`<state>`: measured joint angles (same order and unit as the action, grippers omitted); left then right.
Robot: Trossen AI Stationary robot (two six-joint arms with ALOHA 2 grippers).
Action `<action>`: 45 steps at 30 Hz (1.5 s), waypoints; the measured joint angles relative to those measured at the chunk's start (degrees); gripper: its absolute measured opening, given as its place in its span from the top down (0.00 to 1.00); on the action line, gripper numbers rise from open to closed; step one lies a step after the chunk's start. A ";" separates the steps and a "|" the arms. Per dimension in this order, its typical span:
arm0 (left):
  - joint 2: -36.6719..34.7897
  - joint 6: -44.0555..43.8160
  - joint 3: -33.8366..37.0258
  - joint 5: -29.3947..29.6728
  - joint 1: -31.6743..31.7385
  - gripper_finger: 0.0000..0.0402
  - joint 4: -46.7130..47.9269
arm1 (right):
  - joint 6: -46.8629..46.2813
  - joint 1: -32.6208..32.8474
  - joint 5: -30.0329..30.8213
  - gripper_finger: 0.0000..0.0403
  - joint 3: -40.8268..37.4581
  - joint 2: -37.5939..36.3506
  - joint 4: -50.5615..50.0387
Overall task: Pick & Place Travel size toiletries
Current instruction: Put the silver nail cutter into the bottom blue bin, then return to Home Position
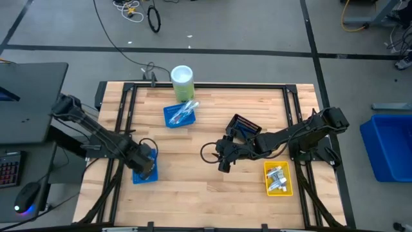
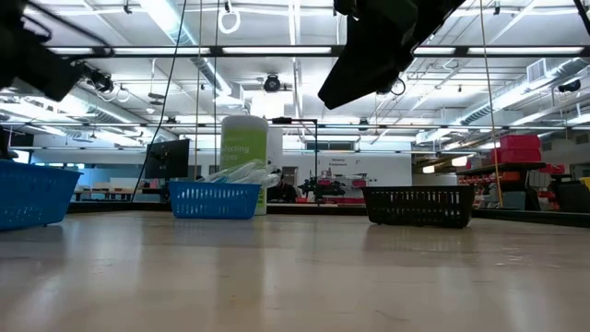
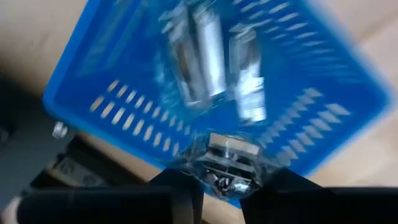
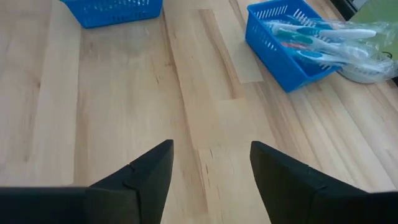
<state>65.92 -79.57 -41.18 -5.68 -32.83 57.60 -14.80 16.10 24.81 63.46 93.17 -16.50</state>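
**Left gripper over corner tray, right gripper open above bare mid-table**

The widest open stretch of the table [image 1: 193,193] is its centre and near half, bare wood between the two arms. The right gripper [image 1: 223,166] hangs over that bare wood with its fingers [image 4: 146,174] spread apart and nothing between them. The left gripper [image 1: 147,169] sits at the table's left edge, directly above the blue tray [image 1: 144,176] at the near-left corner; whether its fingers are open or closed cannot be told, though a small clear-wrapped item [image 3: 229,163] shows right at their tips.

Four containers ring the open area. That near-left blue tray holds several wrapped, pale toiletries [image 3: 208,56], blurred in the left wrist view. A second blue tray [image 1: 174,117] near the far edge holds wrapped toothbrushes [image 4: 323,40], their ends sticking out over its rim. Just behind it, at the far edge, stands a tall green-and-white cylinder [image 1: 183,81]. A black tray [image 1: 243,125] lies right of centre, partly under the right arm; its contents cannot be seen. A yellow tray [image 1: 288,185] near the right edge holds small white tubes [image 1: 277,178].
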 joint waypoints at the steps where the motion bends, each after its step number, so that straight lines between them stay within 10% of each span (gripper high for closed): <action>1: 0.53 -1.11 0.67 -0.72 -0.27 0.80 0.03 | -0.11 0.00 0.00 0.45 0.00 0.00 -0.01; 22: 0.91 5.29 -0.73 3.22 -0.70 0.51 -0.44 | 4.90 0.00 -0.09 0.53 0.00 -0.15 0.40; 37: -11.81 41.18 -12.03 40.30 0.10 0.56 -3.56 | 17.43 -1.92 -2.59 0.64 -1.43 -23.36 -8.14; 45: -24.02 68.09 -6.10 30.89 9.81 0.61 -23.89 | 24.71 -7.15 -16.06 0.75 -16.71 -35.97 8.66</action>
<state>41.90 -11.48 -47.28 25.21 -23.02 33.70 9.91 8.95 8.75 46.75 57.19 -7.84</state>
